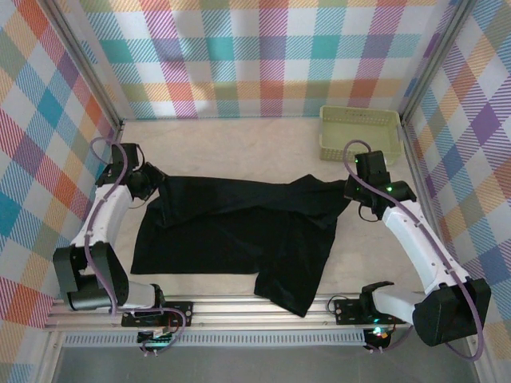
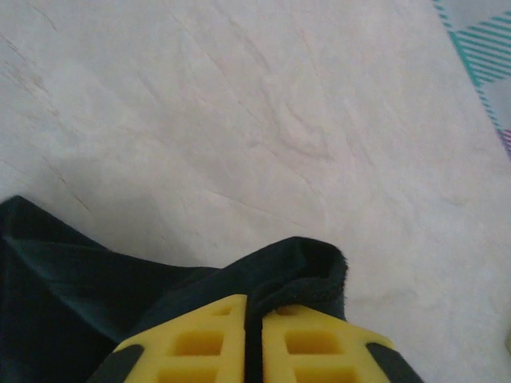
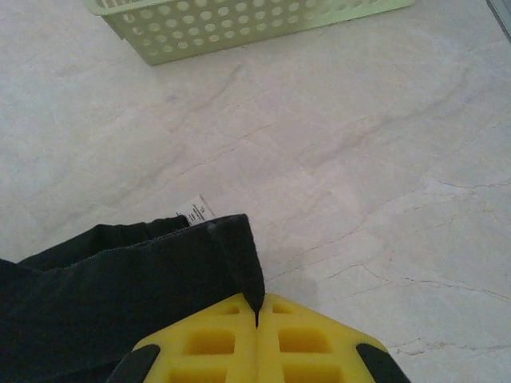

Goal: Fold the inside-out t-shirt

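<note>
My left claw (image 2: 254,307) and right claw (image 3: 257,307) clamp the t-shirt (image 1: 231,223) edge; between them it lies spread, not yet folded.

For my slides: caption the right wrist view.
Right gripper pinching an edge of the black t-shirt, white label nearby, green basket beyond.

I'm working in a lab test cell: plaid backdrop walls (image 1: 271,56), aluminium frame rail (image 1: 263,307), marble-look table (image 1: 239,140).
</note>
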### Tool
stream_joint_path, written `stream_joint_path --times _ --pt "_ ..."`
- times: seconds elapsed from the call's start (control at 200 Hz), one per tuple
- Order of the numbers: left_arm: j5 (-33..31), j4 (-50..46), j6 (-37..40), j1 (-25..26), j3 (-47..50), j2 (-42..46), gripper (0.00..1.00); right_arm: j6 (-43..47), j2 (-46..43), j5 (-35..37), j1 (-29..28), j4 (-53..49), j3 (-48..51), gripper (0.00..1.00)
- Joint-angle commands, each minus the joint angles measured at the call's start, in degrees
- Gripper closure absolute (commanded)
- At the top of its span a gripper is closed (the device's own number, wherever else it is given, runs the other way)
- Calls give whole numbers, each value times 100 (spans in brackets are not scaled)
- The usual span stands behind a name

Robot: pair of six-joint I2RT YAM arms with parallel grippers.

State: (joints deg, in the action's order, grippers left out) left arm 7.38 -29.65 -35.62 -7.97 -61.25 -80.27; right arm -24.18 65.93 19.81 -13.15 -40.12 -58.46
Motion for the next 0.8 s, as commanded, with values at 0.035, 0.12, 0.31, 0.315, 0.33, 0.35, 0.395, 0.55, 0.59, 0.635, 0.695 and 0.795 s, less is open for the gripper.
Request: stream_joint_path --times 0.035,0.12,0.31,0.315,0.33,0.35,0.395,0.55,0.59,0.635,0.695,0.795 --pt "-601 -506 378 -133 -277 -501 78 43 -24 -251 84 127 146 100" --pt "-850 -844 461 -17 -318 -689 68 152 -40 -534 84 263 194 100" --pt "-2158 -1390 632 865 -352 -410 42 195 -10 -801 77 270 159 100" --pt "-2182 -1397 633 892 -352 -397 42 195 -15 -807 80 273 159 100" --pt "-2250 -1417 635 943 -352 -350 41 195 -13 -808 76 276 159 100" --pt "-2319 -1421 654 1054 -352 -296 39 195 -16 -820 75 272 164 100" --pt "-2397 -1331 797 1288 -323 -196 34 195 -17 -830 80 294 164 100" --pt "-2227 -1214 1205 1779 -615 -717 23 160 -16 -872 76 336 225 100" --pt "-2313 -1297 1281 1867 -833 -1024 23 151 -28 -880 81 345 238 100" --pt "-2456 -1375 1381 1965 -1081 -1373 23 151 -34 -876 76 339 246 100" --pt "-2611 -1500 1464 2072 -1392 -1809 23 160 -35 -860 82 338 255 100" --pt "-2985 -1675 1577 2193 -1861 -2409 24 162 -45 -855 84 320 269 100"
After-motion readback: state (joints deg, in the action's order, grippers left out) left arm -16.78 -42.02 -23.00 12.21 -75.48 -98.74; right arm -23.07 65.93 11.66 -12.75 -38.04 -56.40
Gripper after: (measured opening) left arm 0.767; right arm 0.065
